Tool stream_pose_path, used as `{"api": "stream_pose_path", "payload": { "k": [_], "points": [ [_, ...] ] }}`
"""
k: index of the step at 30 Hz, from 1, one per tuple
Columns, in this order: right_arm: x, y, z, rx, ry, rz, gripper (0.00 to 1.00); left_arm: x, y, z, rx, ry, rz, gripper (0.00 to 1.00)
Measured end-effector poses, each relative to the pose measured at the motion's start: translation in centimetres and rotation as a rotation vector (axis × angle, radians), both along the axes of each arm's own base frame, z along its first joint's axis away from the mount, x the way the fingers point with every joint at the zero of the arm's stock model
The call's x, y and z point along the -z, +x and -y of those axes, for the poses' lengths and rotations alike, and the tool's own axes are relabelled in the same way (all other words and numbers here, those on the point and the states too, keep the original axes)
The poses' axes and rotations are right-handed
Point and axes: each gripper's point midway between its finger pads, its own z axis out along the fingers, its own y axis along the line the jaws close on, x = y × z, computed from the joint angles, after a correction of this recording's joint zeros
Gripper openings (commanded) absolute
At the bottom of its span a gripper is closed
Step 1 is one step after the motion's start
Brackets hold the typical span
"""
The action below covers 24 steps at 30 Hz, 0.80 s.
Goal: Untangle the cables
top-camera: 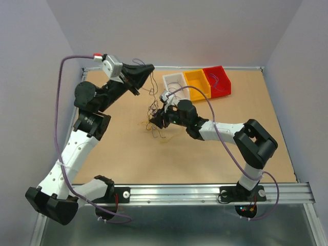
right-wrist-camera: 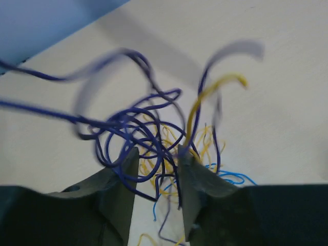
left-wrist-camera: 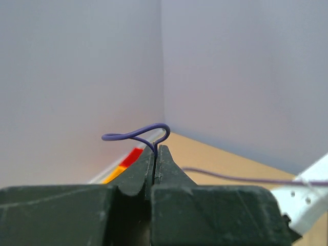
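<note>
Top view — cable clump (top-camera: 152,128): hangs above the table (top-camera: 230,154), on the arms' side of the white bin (top-camera: 165,82) and slightly to its left.
Top view — right gripper (top-camera: 155,121): low, right at the clump; its arm comes in from the right, on the near side of the bin.
Top view — left gripper (top-camera: 149,68): held high, just left of the white bin, farther from the bases than the clump.
Left wrist, grip: jaws pressed together on a purple strand (left-wrist-camera: 136,134), which loops over just above the tips; where the rest of it runs cannot be told here.
Right wrist, grip: jaws stand apart, straddling purple, yellow and blue curls; nothing looks pinched, and several strands are blurred.
Right wrist, clump: directly ahead of and between the fingers (right-wrist-camera: 125,169), over the table.
Key relation: the clump sits straight in front of the right gripper, the nearer one; from the left gripper it lies downward and toward the bases, so the held strand's long axis probably follows that line.
Next move, judged: the right jaws pin the mass while the left draws away along that axis. A snagged curl could drag the whole clump.
</note>
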Motion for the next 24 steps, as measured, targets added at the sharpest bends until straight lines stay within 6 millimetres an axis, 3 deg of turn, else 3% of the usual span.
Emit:
{"api": "stream_pose_path", "payload": {
  "k": [1,2,3,5,7,9,13,18,20,23,24],
  "points": [
    [0.3,0.2,-0.1,0.006,-0.006,0.002,0.22,-1.7,-0.2,-0.4,-0.016,-0.015,0.027,0.0],
    [0.5,0.5,-0.1,0.011,-0.01,0.004,0.06,-4.6,-0.6,-1.0,-0.04,-0.04,0.067,0.0],
    [0.8,0.6,-0.1,0.02,-0.013,0.002,0.01,-7.1,-1.1,-1.5,-0.059,-0.065,0.106,0.0],
    [0.6,1.1,-0.1,0.036,-0.006,0.017,0.01,-10.0,-1.8,-2.4,-0.09,-0.094,0.135,0.0],
    [-1.5,1.8,-0.3,0.055,0.037,0.068,0.0,-12.8,-1.6,-3.8,-0.162,-0.133,0.127,0.0],
    [-3.3,2.0,-0.2,0.073,0.064,0.11,0.01,-14.4,-0.5,-5.1,-0.249,-0.179,0.106,0.0],
    [-5.2,2.4,1.0,0.134,0.074,0.161,0.01,-15.9,1.9,-8.6,-0.461,-0.27,0.053,0.0],
    [-5.4,2.0,2.7,0.168,0.021,0.209,0.18,-15.5,3.4,-12.5,-0.692,-0.32,0.019,0.0],
    [-4.7,1.9,3.0,0.158,-0.035,0.218,0.2,-15.4,3.7,-14.1,-0.784,-0.328,0.02,0.0],
    [-2.0,1.7,4.1,0.157,-0.154,0.189,0.13,-15.9,3.5,-15.6,-0.854,-0.347,0.043,0.0],
    [-1.0,1.6,4.5,0.157,-0.195,0.177,0.17,-16.2,3.2,-16.1,-0.877,-0.357,0.056,0.0]
  ]
}}
